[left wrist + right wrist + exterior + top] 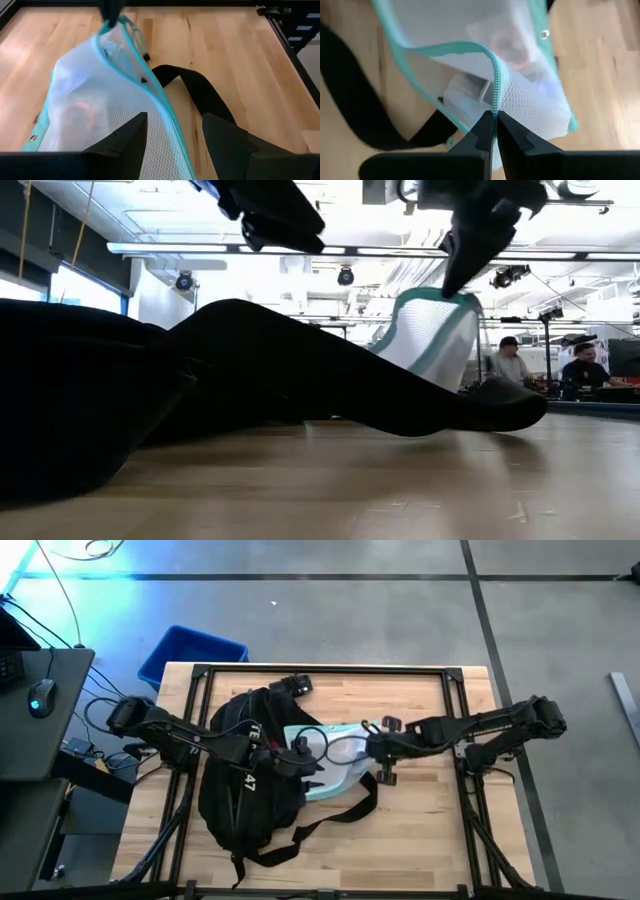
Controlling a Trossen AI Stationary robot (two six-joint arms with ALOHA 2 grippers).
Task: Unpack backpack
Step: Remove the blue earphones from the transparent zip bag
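Pinching the teal zipper edge of a white mesh pouch (520,95), the right gripper (494,131) had its fingers pressed together on the fabric and held the pouch lifted off the bench (420,830), near its middle. The backpack (240,790) lay slumped toward the bench's left side, its long straps (330,820) trailing toward the middle and the near edge. The left gripper (172,135) hung just beside the pouch at the backpack's opening, its fingers spread and holding nothing.

Judging from this, the grip looked like the weak point: it took only a thin strip of zipper seam, so the pouch's weight, with whatever showed dimly inside it, could drag the edge out from between the fingers and drop it. One black strap lay directly beneath the pouch; a low carry might snag it and tug the backpack along. The left fingers also stood close enough that the swinging mesh could catch on them.
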